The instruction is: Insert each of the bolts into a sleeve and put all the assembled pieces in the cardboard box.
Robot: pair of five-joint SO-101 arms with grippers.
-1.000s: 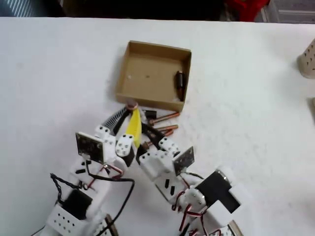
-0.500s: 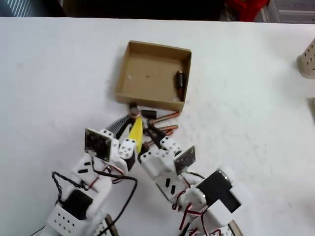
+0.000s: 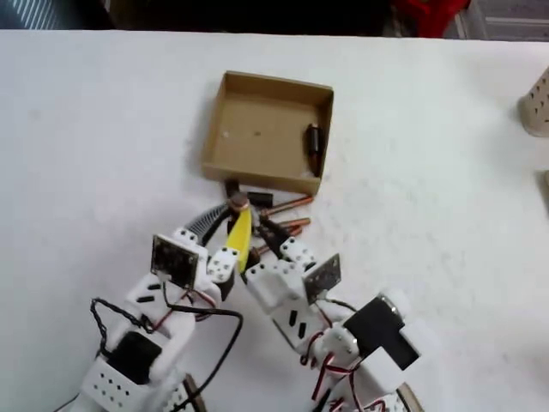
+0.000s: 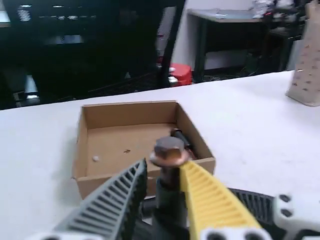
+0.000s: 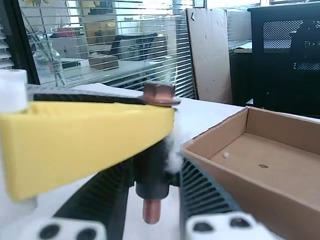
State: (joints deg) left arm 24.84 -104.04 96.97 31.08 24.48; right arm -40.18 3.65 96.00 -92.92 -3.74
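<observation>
Bolt (image 4: pixel 169 150), copper-coloured metal with a flanged hex head, stands upright between the fingers of the left gripper (image 4: pixel 167 172): one grey ribbed finger (image 4: pixel 117 200) and one smooth yellow wedge (image 4: pixel 212 200), pressed together on the shank just under the head. Below them the shank runs through a sleeve (image 5: pixel 150 175), a short matte black cylinder, and the threaded tip pokes out beneath it. The right gripper (image 3: pixel 264 232) sits about the sleeve from the opposite side; whether it pinches the sleeve cannot be told. All this is just beside the near wall of the box (image 3: pixel 257 176), a shallow square tray of brown cardboard with an open top. Inside, against one side wall, lies an assembled piece (image 3: pixel 314 148), dark and cylindrical. On the white table (image 3: pixel 446 172), loose bolts (image 3: pixel 287 204) with the same copper sheen lie side by side between the box and the right gripper, and a loose sleeve (image 3: pixel 260 199) lies next to them.
</observation>
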